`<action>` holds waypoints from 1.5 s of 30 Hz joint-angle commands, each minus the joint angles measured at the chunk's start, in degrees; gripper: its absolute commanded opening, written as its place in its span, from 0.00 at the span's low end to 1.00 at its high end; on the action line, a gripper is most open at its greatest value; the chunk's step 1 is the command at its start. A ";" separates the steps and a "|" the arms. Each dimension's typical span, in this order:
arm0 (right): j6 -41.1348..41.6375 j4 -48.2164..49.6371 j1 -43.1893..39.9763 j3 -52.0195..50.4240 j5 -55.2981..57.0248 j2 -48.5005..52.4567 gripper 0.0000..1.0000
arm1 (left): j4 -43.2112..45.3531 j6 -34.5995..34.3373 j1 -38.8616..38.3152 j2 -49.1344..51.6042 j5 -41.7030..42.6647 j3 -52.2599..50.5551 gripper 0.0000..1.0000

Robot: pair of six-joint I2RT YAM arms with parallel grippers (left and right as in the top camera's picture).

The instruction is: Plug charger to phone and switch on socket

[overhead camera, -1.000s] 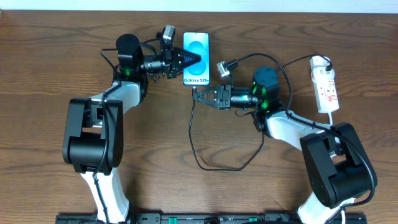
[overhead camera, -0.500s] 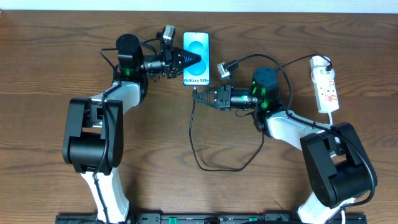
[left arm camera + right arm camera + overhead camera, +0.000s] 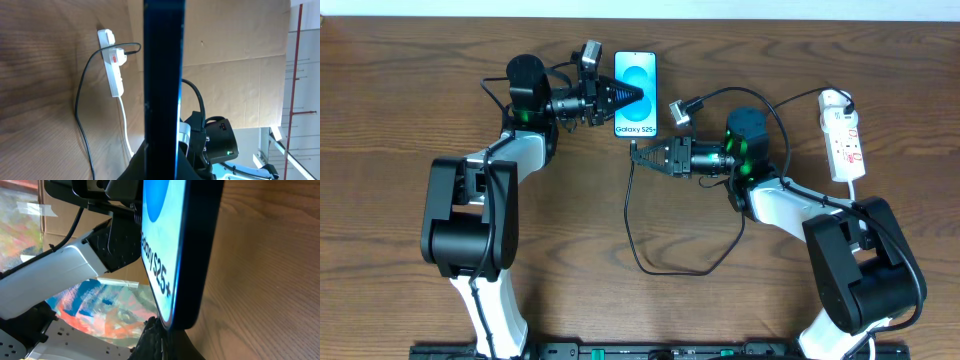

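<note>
Since nothing has moved, the phone (image 3: 636, 70) is kept pinched above the desk (image 3: 400, 250) by the left gripper's (image 3: 635, 97) shut jaws, the charger (image 3: 624, 215) held seemingly unplugged just below in the right gripper's (image 3: 636, 150) closed jaws.

The phone (image 3: 636, 94) shows a bright blue-and-white screen with a dark "Galaxy S25+" caption inside a black edge, and the table (image 3: 400, 60) under it is dark brown wood with streaky grain. The socket (image 3: 845, 135) is white with small red marks, and the charger cable (image 3: 627, 210) is black. The robot arms (image 3: 470, 215) are white and black with green lights (image 3: 745, 150) glowing near the wrists, and the cardboard (image 3: 235, 30) in the left wrist view is plain tan.
</note>
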 commanded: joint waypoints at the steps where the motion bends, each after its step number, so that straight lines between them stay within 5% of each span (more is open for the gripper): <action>1: -1.14 0.02 -0.44 0.37 -0.90 0.00 0.01 | 0.81 1.05 0.20 -0.59 0.83 1.09 0.07; 45: -1.77 0.85 0.33 0.37 -0.26 0.00 0.01 | 0.76 1.84 0.20 -0.59 0.57 1.09 0.07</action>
